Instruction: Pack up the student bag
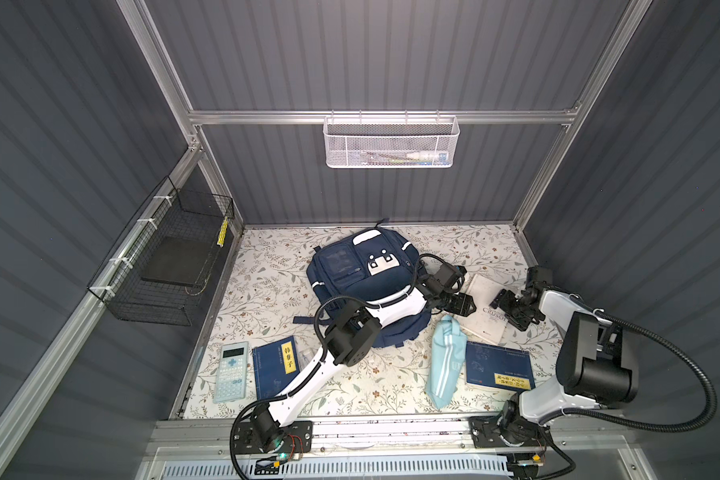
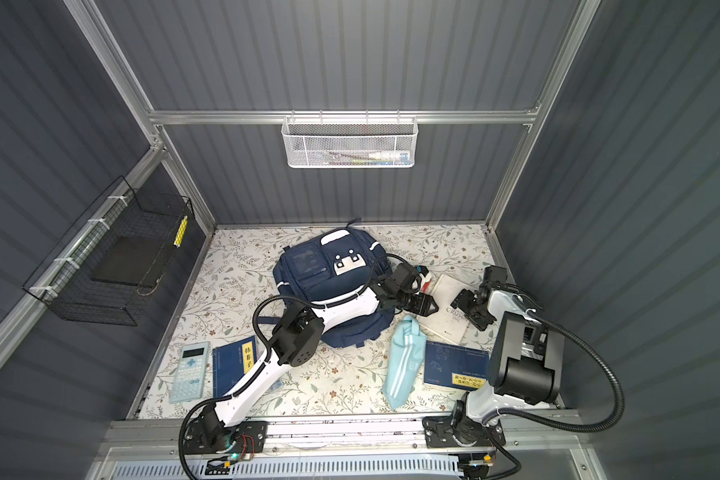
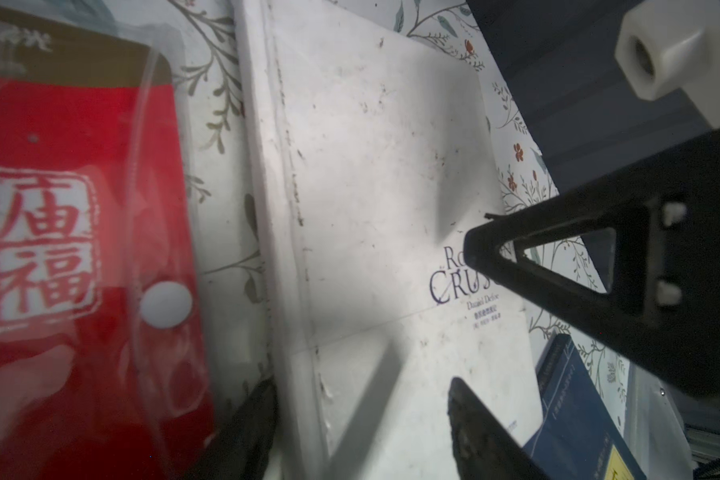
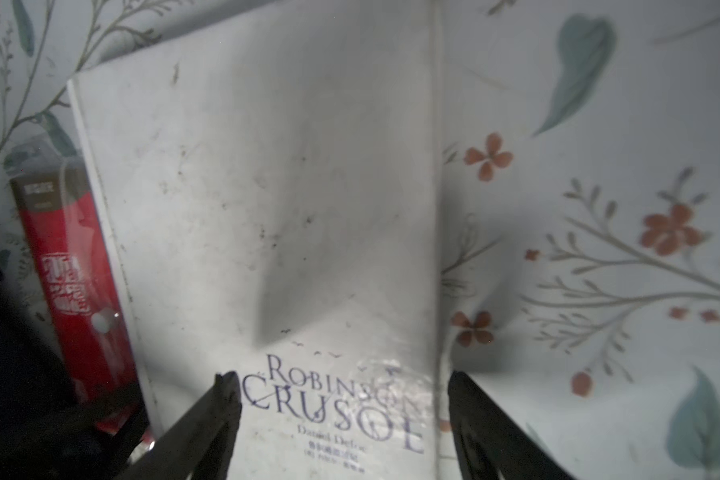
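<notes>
The student bag (image 1: pixel 350 270) (image 2: pixel 314 266) lies flat on the flowered cloth at the back centre, navy with white patches. My left arm reaches across its lower half. To its right lies a white book (image 1: pixel 481 291) (image 3: pixel 371 187) (image 4: pixel 287 187) titled Robinson Crusoe. My left gripper (image 1: pixel 468 305) (image 3: pixel 358 399) is open low over the book's left long edge, one finger beside that edge and one above the cover. From the other side my right gripper (image 1: pixel 497 299) (image 4: pixel 341 382) stands open, straddling the book's opposite edge. Neither holds anything.
A red packet (image 3: pixel 59 208) (image 4: pixel 71 266) lies against the book's left side. A light-blue striped pouch (image 1: pixel 443 361) and a blue book (image 1: pixel 497 370) lie in front. Another blue book (image 1: pixel 275 365) and a calculator (image 1: pixel 230 372) sit front left. Wire baskets (image 1: pixel 163 257) (image 1: pixel 391 141) hang on the walls.
</notes>
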Motion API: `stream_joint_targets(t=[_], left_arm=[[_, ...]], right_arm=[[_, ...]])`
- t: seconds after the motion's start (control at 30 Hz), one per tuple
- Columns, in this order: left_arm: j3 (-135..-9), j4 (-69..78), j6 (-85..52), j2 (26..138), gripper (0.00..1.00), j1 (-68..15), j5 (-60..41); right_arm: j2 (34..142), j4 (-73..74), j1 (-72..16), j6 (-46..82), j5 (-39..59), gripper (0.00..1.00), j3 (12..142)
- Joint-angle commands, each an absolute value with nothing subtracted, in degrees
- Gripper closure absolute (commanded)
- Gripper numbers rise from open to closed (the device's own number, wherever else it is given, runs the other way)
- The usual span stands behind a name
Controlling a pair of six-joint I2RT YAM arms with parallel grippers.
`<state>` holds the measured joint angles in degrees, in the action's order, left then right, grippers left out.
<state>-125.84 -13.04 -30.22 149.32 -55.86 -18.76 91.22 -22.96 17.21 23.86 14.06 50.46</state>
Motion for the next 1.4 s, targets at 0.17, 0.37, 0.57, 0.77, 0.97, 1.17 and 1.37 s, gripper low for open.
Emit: stream_joint_targets(t=[0.17, 0.37, 0.57, 0.77, 0.97, 1.17, 1.37], left_arm=[[-121.79, -0.48, -41.46, 151.26, 0.23, -56.36, -30.02], [-120.20, 13.38, -51.46, 151.48, 0.41, -56.07, -35.46], [-121.27, 12.51, -51.73, 150.15, 0.36, -56.17, -35.97], [-118.68, 18.48, -55.71, 147.81, 0.60, -56.20, -36.55], [-118.22, 14.39, -52.04, 143.67, 0.88, -55.91, -34.88], [-115.13, 14.12, -50.04, 135.46, 1.00, -53.86, -33.45], [-102.07, 25.14, -55.68, 125.30, 1.00, -51.48, -36.56]], right_arm=[[92.64, -18.75, 17.15, 24.25, 24.12, 0.29, 50.47], [92.03, -16.93, 17.29, 24.43, 25.46, 0.37, 49.53], [91.08, -12.05, 17.23, 25.95, 30.99, 0.57, 47.70], [89.81, -12.43, 17.47, 24.86, 29.88, 0.75, 47.07], [87.83, -13.19, 17.43, 24.50, 26.45, 0.53, 47.01], [79.79, -9.77, 18.09, 25.36, 25.21, 0.27, 43.77], [72.92, 0.13, 18.13, 26.80, 41.24, 0.20, 41.01]])
